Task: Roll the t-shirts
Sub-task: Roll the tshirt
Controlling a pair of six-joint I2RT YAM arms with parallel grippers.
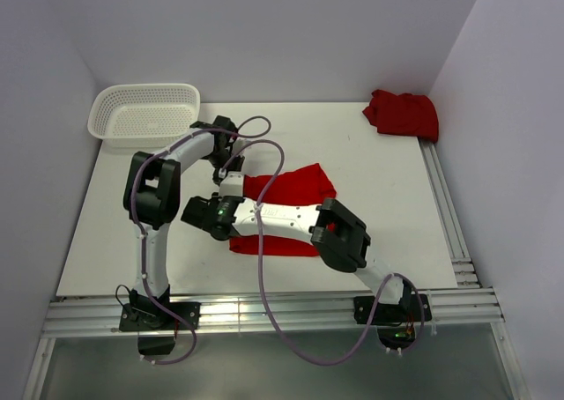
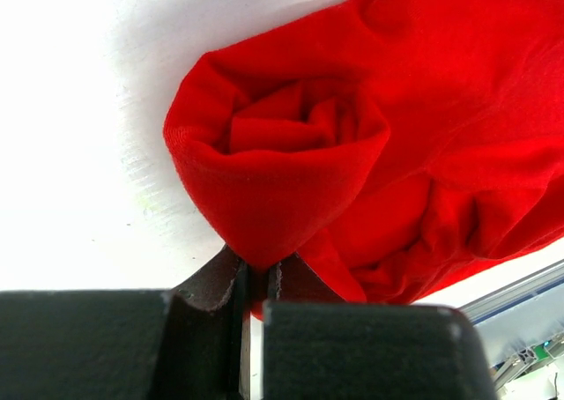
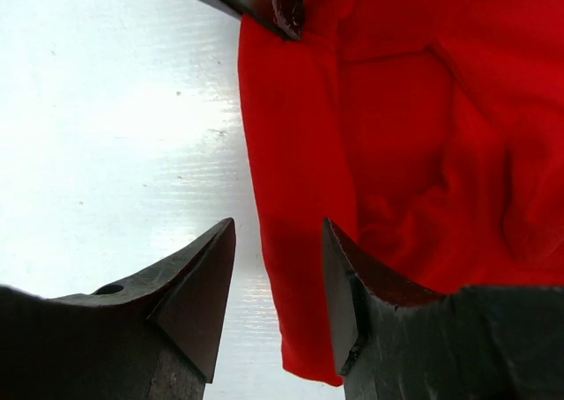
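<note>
One red t-shirt lies mid-table, its left side rolled into a loose roll. My left gripper is shut on the back end of that roll, with the fabric pinched between its fingertips. My right gripper is open at the shirt's left edge. In the right wrist view its jaws straddle a hanging strip of the red fabric without closing on it. The second red t-shirt lies crumpled at the back right corner.
A white mesh basket stands at the back left. Aluminium rails run along the front edge and the right edge. Both arms cross over the table's left-middle. Purple cables loop over the shirt.
</note>
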